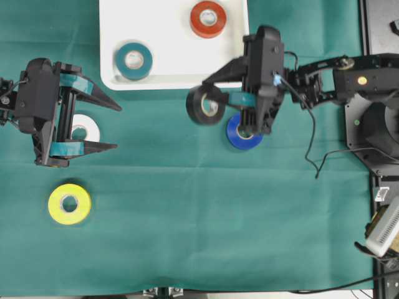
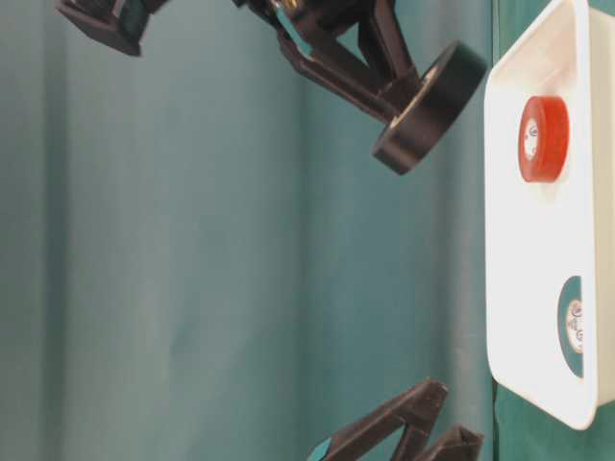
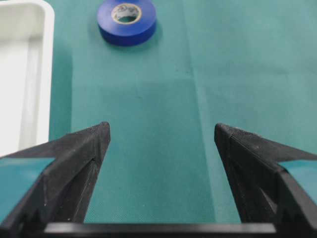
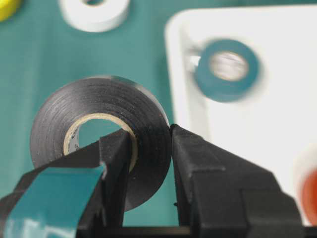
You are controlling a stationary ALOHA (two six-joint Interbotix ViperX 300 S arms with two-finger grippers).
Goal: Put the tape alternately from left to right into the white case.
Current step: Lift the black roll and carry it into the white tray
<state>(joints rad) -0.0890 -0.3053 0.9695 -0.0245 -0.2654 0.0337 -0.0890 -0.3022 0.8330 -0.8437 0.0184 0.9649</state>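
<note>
Black tape (image 4: 101,144) is seen closest in the right wrist view, pinched through its wall by the right gripper (image 4: 151,163), one finger inside the pale core and the other against the outer face. In the overhead view this roll is held above the green cloth (image 1: 206,218), just short of the near rim of the white case (image 1: 171,62). The blue roll (image 1: 240,137) is seen on the cloth partly under the same arm. Farther left, the left gripper (image 1: 106,126) is held wide apart and grips nothing, with the white roll (image 1: 87,128) lying under it. The yellow roll (image 1: 70,204) rests apart on the cloth. Inside the case, the teal roll (image 1: 134,60) and the red roll (image 1: 207,18) lie flat.
</note>
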